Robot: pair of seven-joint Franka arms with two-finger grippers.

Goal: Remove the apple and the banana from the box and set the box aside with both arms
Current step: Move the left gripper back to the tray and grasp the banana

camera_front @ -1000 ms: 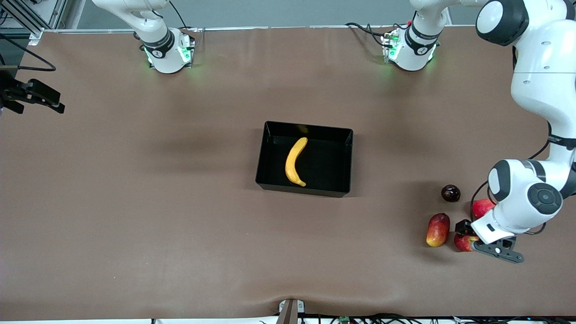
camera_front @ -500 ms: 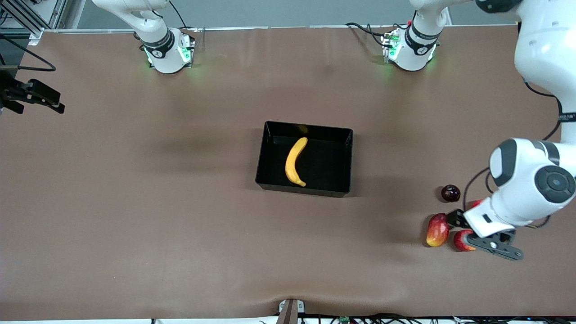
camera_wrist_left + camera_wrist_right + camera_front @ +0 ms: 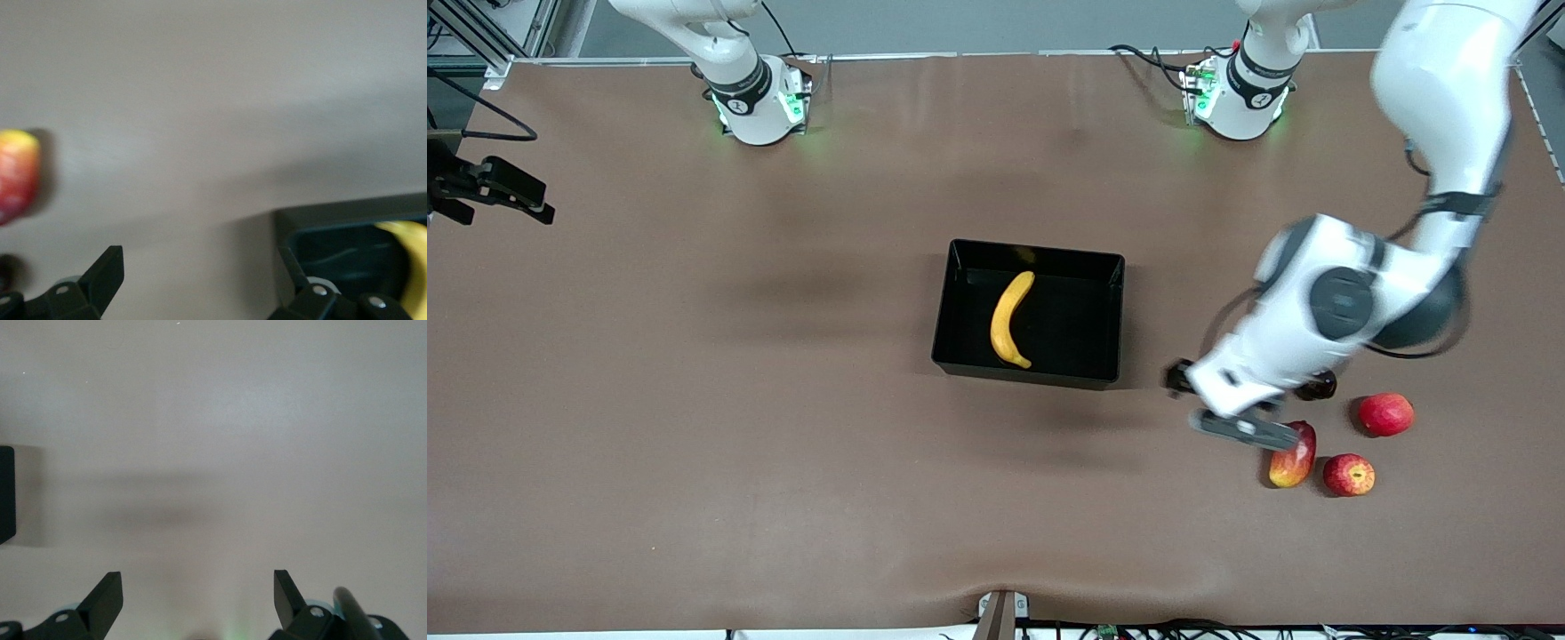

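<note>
The black box (image 3: 1114, 320) sits mid-table with the yellow banana (image 3: 1011, 319) lying in it. A speckled red apple (image 3: 1349, 475) rests on the table toward the left arm's end, nearer the front camera than a second red apple (image 3: 1385, 414). My left gripper (image 3: 1181, 380) is open and empty over bare table between the box and the fruits. In the left wrist view my left gripper (image 3: 200, 280) is spread wide, with the box's corner (image 3: 333, 223) and the banana (image 3: 412, 267) in sight. My right gripper (image 3: 516, 191) waits open over the right arm's end; the right wrist view (image 3: 198, 593) shows only table beneath it.
A red-yellow mango (image 3: 1294, 458) lies beside the speckled apple and shows in the left wrist view (image 3: 17, 177). A dark plum (image 3: 1319, 387) is partly hidden under the left arm. The two arm bases (image 3: 756, 102) (image 3: 1236, 98) stand along the table's top edge.
My left gripper has left the speckled apple on the table and swung from the fruits toward the box. The second apple is now uncovered. The right arm has not moved.
</note>
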